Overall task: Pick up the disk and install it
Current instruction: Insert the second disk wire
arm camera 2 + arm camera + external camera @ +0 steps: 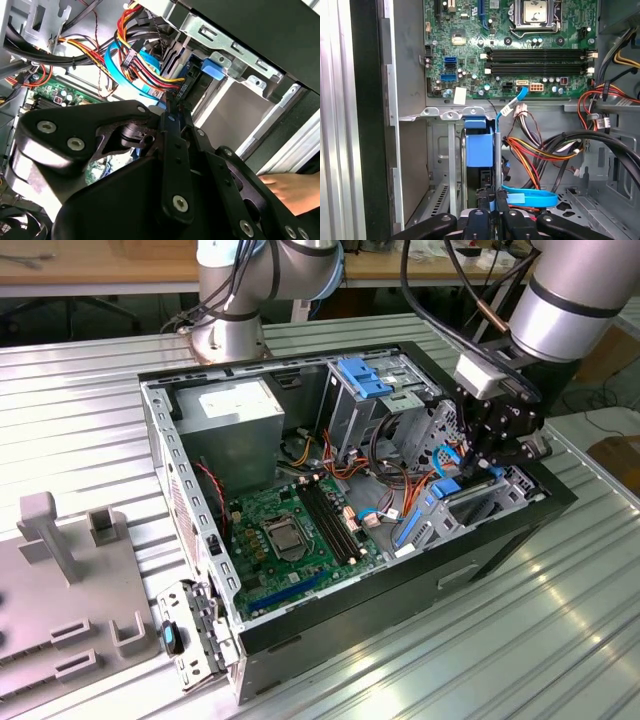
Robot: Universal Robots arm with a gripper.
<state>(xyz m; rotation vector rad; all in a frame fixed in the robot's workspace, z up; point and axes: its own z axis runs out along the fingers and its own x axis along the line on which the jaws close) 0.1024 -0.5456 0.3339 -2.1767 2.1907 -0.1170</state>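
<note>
The disk (480,142) stands on edge inside the open computer case (200,540), with its blue plastic frame and thin grey metal edge facing the first wrist view. It sits at the drive bay (480,502) on the exterior view's right side of the case. My gripper (478,462) reaches down into that bay. In both wrist views its black fingers (485,212) are pressed together on the disk's narrow edge, so the gripper (493,207) is shut on it. The disk's label is hidden.
Bundles of red, orange, yellow and blue cables (530,150) lie close beside the disk. The green motherboard (290,530) and a grey power supply box (235,415) fill the rest of the case. A person's hand (292,189) rests outside the case. A grey fixture (60,580) stands at the exterior view's left.
</note>
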